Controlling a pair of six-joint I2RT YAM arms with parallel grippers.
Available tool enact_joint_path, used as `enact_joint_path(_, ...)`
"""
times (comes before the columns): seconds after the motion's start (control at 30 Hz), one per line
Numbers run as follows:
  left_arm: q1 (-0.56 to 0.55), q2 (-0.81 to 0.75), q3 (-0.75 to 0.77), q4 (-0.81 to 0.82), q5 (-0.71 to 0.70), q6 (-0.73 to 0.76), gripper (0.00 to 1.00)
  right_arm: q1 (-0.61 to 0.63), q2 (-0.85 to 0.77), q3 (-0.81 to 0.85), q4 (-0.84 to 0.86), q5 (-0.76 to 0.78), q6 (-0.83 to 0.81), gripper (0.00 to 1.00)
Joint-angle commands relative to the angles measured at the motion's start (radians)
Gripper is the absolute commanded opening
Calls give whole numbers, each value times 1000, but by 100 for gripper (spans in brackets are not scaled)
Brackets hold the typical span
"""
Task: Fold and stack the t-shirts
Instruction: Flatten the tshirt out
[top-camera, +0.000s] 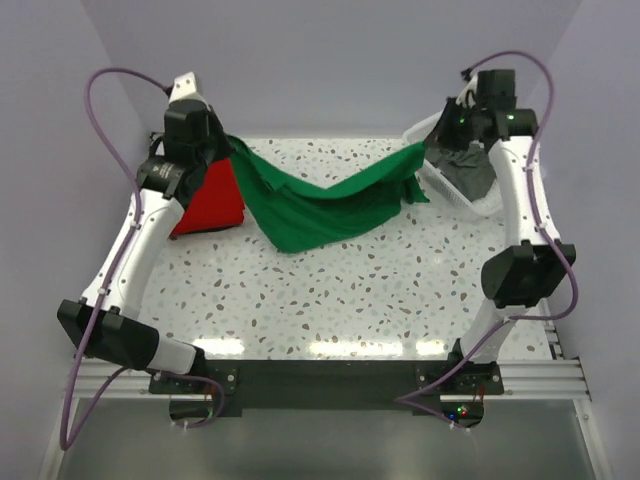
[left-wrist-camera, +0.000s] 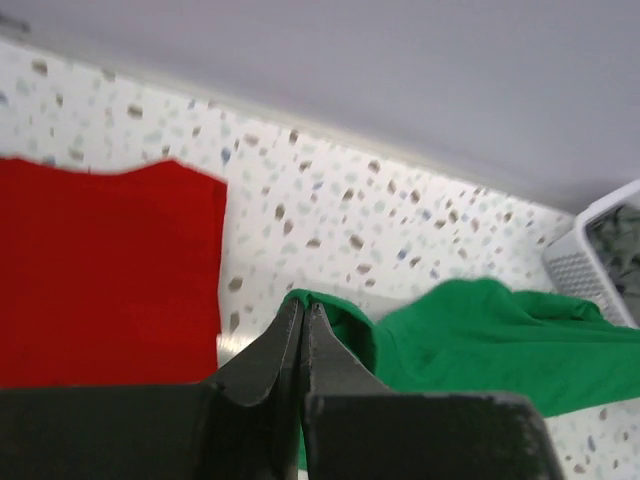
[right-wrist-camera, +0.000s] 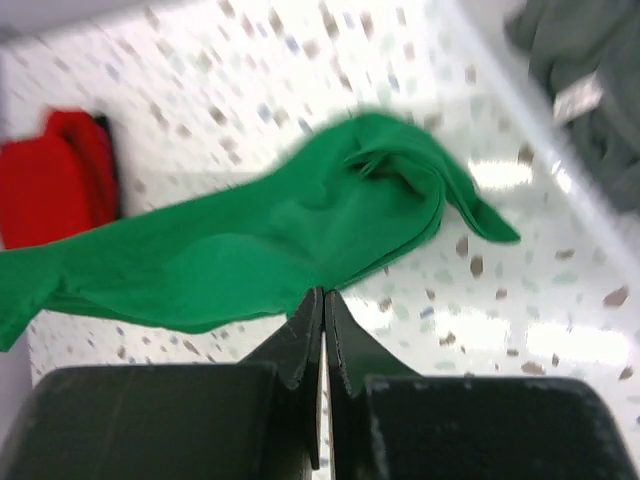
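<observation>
Speckled table (top-camera: 400, 290), green t-shirt (top-camera: 320, 205) slung across it.
The green t-shirt hangs raised at both ends and sags to the table mid-span: light, limp, likely to slump. The folded red t-shirt (top-camera: 210, 200) lies far left, and the dark grey t-shirts (top-camera: 470, 170) fill the basket (top-camera: 462, 203) far right. The left gripper (left-wrist-camera: 303, 310) and right gripper (right-wrist-camera: 323, 295) each pinch a green edge; hems probably hold best.

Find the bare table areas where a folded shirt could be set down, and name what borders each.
Widest: the table between the sagging green t-shirt and the near edge. Narrower: the far strip behind that shirt. Crowded: red t-shirt far left, basket far right.
</observation>
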Motion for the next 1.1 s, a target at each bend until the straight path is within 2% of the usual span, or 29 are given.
enact_joint_path(0.0, 9, -14, 217, 33, -14, 52, 0, -15, -123, 211, -59, -10, 49, 0)
enact_joint_path(0.07, 9, -27, 274, 33, -14, 61, 0, -15, -182, 274, -29, -1, 53, 0)
enact_joint_path(0.27, 9, -141, 406, 94, -24, 100, 0, -15, -395, 253, 160, 60, 24, 0)
enact_joint_path(0.43, 9, -225, 469, 123, -28, 124, 0, -15, -459, 341, 198, 126, -3, 0)
enact_joint_path(0.57, 9, -230, 515, 145, -2, 117, 0, -15, -469, 377, 228, 131, 17, 0)
enact_joint_path(0.7, 7, -181, 514, 194, 67, 111, 0, -17, -437, 362, 235, 131, 22, 0)
enact_joint_path(0.93, 9, 43, 508, 216, 190, 120, 0, -15, -364, 193, 289, 143, 16, 0)
enact_joint_path(1.07, 9, 130, 552, 209, 224, 129, 0, -15, -311, 162, 298, 148, 14, 0)
